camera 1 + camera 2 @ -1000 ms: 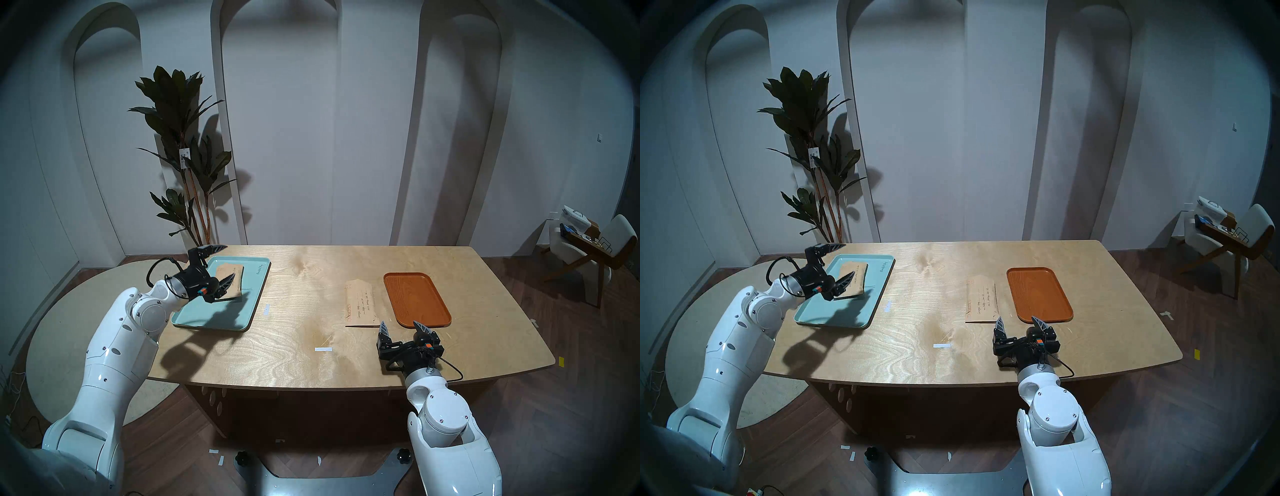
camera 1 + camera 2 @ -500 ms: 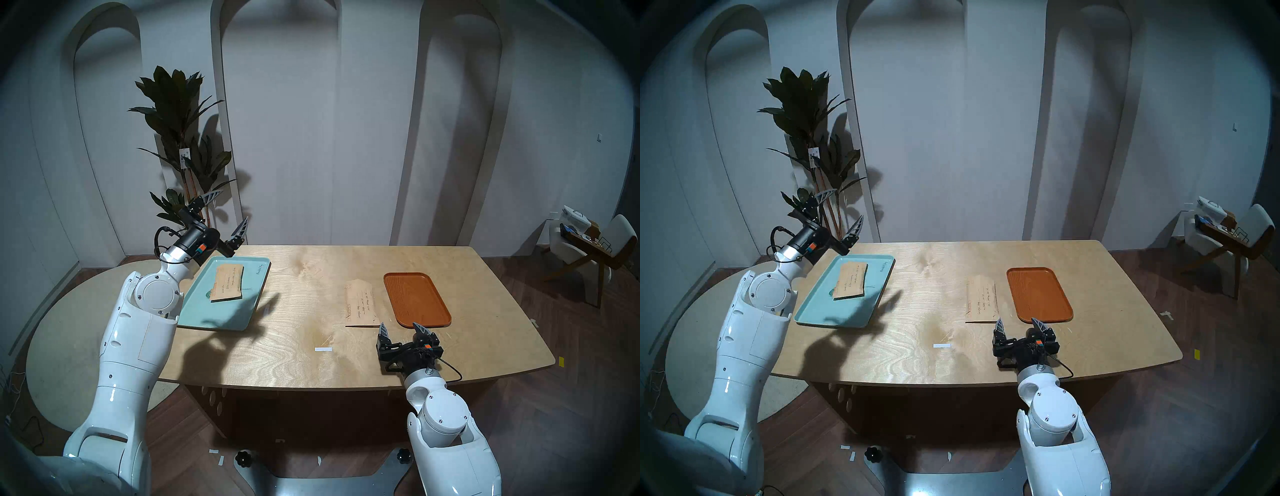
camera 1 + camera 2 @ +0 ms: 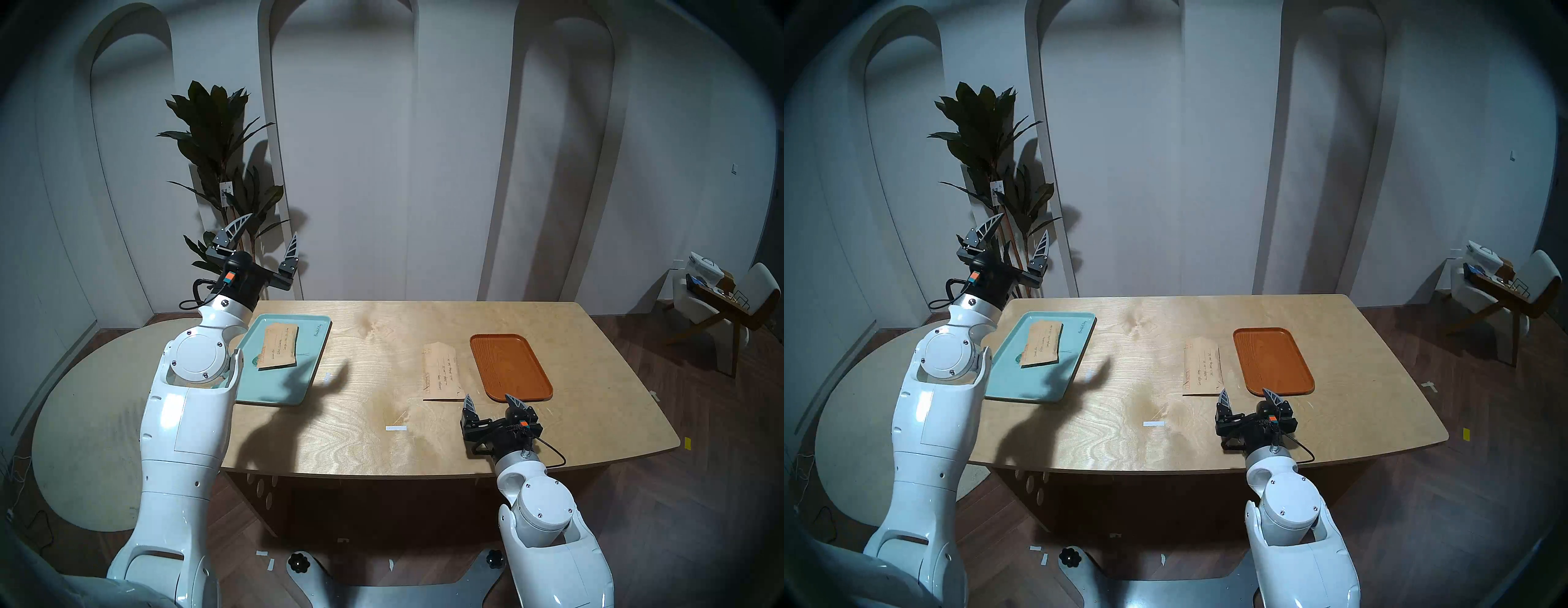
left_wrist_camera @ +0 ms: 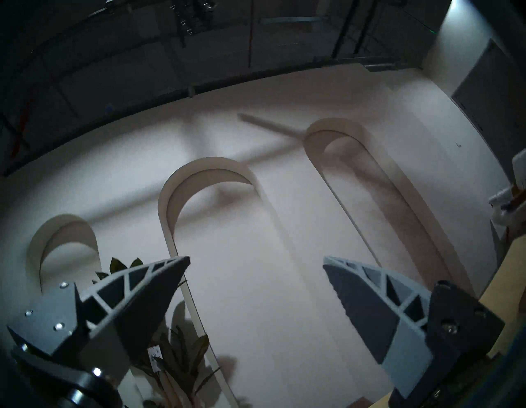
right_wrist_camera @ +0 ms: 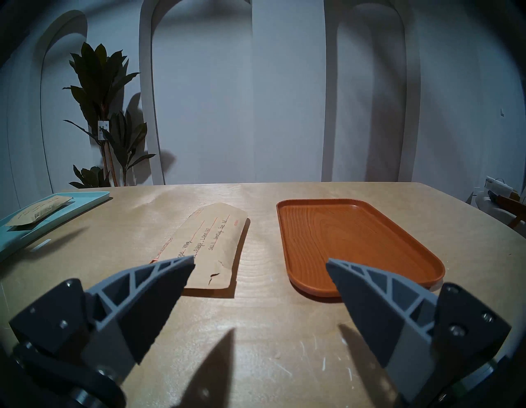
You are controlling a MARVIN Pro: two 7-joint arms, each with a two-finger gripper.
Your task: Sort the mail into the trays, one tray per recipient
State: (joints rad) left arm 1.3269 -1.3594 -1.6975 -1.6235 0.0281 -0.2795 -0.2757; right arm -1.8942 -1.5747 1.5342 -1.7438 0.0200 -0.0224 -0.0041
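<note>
One tan envelope (image 3: 280, 346) lies flat in the mint-green tray (image 3: 314, 361) at the table's far left; it also shows in the right wrist view (image 5: 39, 210). A second tan envelope (image 3: 441, 367) lies on the table just left of the orange-brown wood-grain tray (image 3: 509, 367), which holds nothing; both show in the right wrist view, envelope (image 5: 210, 242) and tray (image 5: 350, 236). My left gripper (image 3: 269, 231) is open and empty, raised high above the table's far left edge, fingers pointing up. My right gripper (image 3: 490, 399) is open and empty, low over the table, just short of the second envelope and the orange tray.
A potted plant (image 3: 216, 170) stands behind the table's far left corner, right behind my raised left gripper. Small white tape strips (image 3: 396, 428) lie on the wooden table (image 3: 373, 446). A chair (image 3: 729, 297) stands at the far right.
My left gripper has moved away from the first envelope in the mint-green tray, risen well above the table and turned its fingers upward. The right arm has not moved.
</note>
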